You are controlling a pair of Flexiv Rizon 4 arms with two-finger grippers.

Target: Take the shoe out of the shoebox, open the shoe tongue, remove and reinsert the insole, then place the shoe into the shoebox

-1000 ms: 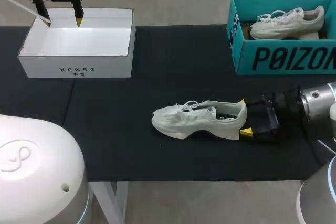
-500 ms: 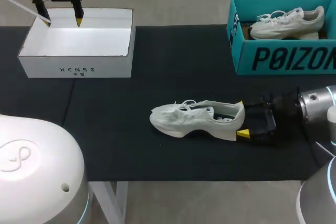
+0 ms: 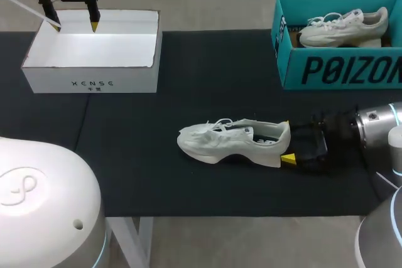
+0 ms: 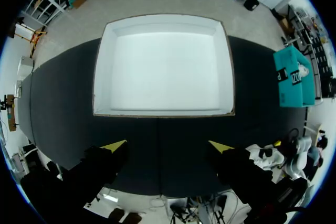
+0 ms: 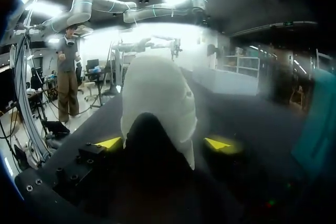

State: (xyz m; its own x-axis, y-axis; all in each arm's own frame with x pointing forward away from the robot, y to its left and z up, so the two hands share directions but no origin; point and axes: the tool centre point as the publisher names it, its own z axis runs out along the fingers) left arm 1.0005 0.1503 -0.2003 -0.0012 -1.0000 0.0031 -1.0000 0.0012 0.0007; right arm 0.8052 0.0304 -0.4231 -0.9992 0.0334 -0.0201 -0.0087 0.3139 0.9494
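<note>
Shoe [image 3: 232,144], white, lying on its side near the middle of the black surface [image 3: 157,180], toe pointing towards our left arm's side and heel towards our right arm. It is out of any box.

Our right claw [image 3: 287,140] sits low on the surface at the heel. Its yellow-tipped fingers are spread wide, one on each side of the heel. In the right wrist view the heel fills the space between the fingers, with a thin gap beside at least one tip, so the claw does not pinch the shoe.

Our left claw [image 3: 75,26] hangs above the far edge of an open white box [image 3: 91,83] at the far left of the surface, fingers spread and holding nothing. From the left wrist view we look straight down into the box's white inside.

At the far right stands a teal shoebox [image 3: 339,70], open, with a second white shoe [image 3: 342,29] lying inside it, well apart from the first.
</note>
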